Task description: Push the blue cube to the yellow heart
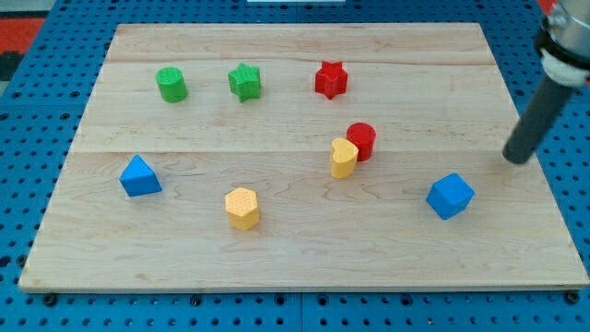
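Nearest the view's bottom, a yellow hexagonal block (242, 207) sits on the wooden counter (295, 263), left of centre. Slightly farther up, the blue cube (450, 195) rests toward the view's right, and a blue triangular block (139, 176) lies well apart from it at the view's left. My tip (519, 159) stands on the counter up and to the right of the blue cube, near it but with a gap of bare wood between them. No fingers exist on this rod, so nothing is held; my tip touches only the counter. Farther up, near the centre, the yellow heart (344, 158) stands well to the left of the blue cube, with a red cylinder (361, 140) touching it or just behind it on its upper right. Farthest, along the view's top, 3 blocks line up: a green cylinder (171, 84), a green star (245, 81) and a red star (331, 79). No writing or labels can be read anywhere.
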Available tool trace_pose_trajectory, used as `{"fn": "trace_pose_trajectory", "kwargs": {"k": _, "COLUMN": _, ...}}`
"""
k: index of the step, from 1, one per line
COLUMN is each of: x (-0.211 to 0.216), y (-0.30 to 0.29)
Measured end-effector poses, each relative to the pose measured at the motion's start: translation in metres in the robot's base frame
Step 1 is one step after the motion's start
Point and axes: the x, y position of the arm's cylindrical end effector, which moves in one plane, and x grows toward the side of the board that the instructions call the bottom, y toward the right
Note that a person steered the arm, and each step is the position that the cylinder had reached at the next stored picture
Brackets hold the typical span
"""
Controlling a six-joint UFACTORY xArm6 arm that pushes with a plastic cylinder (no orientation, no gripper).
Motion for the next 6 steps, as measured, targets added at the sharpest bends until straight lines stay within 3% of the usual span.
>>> {"fn": "trace_pose_trajectory", "kwargs": {"k": 1, "x": 0.026, "y": -0.021}}
{"fn": "trace_pose_trajectory", "kwargs": {"k": 3, "x": 0.001, "y": -0.112}}
{"fn": "trace_pose_trajectory", "kwargs": {"k": 4, "x": 0.003, "y": -0.065}}
{"fn": "trace_pose_trajectory", "kwargs": {"k": 5, "x": 0.033, "y": -0.034}}
{"fn": "trace_pose_trajectory", "kwargs": {"k": 6, "x": 0.049, "y": -0.095}}
